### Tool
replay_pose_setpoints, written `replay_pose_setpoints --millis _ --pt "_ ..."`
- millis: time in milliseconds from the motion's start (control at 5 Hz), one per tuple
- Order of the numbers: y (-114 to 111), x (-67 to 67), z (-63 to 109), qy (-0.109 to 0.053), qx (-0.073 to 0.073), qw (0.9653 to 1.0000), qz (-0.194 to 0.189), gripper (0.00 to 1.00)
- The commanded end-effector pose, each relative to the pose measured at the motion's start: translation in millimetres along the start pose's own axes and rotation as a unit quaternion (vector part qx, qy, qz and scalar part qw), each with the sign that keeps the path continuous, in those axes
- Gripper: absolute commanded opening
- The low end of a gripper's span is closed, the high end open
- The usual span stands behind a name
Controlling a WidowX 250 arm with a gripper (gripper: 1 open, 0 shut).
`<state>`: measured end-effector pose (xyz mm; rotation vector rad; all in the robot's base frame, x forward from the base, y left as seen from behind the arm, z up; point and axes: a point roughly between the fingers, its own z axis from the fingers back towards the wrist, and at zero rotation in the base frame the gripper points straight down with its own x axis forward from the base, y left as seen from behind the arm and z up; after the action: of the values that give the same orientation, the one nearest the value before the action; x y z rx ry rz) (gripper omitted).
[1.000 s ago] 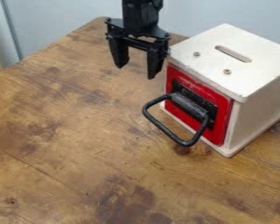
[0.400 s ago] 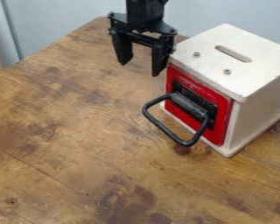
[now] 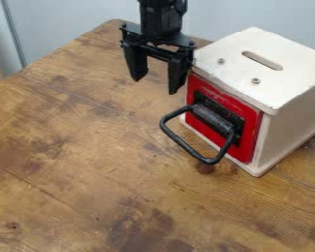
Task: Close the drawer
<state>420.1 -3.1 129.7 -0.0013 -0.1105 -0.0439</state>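
The drawer [image 3: 226, 116] sits in a cream wooden box casing [image 3: 267, 84] with a slotted top at the right of the table. Its red front and black plate show, and it looks nearly flush with the casing. Its black wire loop handle [image 3: 193, 139] sticks out forward above the table. My gripper [image 3: 157, 78] is black, open and empty. It hangs fingers down just left of the casing's upper left corner, above and behind the handle, touching nothing.
The worn wooden table [image 3: 82, 157] stretches left and forward of the box. Its far edge runs behind the gripper, with a pale wall [image 3: 68, 20] beyond.
The gripper rose slightly, then dropped a little. The drawer and handle have not moved.
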Motion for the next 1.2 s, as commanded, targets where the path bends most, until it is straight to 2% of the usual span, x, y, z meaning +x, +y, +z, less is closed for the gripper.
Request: replay_pose_setpoints --millis 0,200,400,600,1000 --pt "5.0 3.5 43.9 -0.048 0.002 0.9988 0.005 1.00" --pt "8.6 6.6 42.7 -0.054 0.003 0.9985 0.007 1.00" --pt "12.7 10.3 41.0 -0.052 0.002 0.9986 0.008 1.00" --pt "14.1 8.6 31.9 -0.035 0.002 0.9993 0.013 1.00" --pt "14.3 12.2 12.9 -0.032 0.003 0.9993 0.017 1.00"
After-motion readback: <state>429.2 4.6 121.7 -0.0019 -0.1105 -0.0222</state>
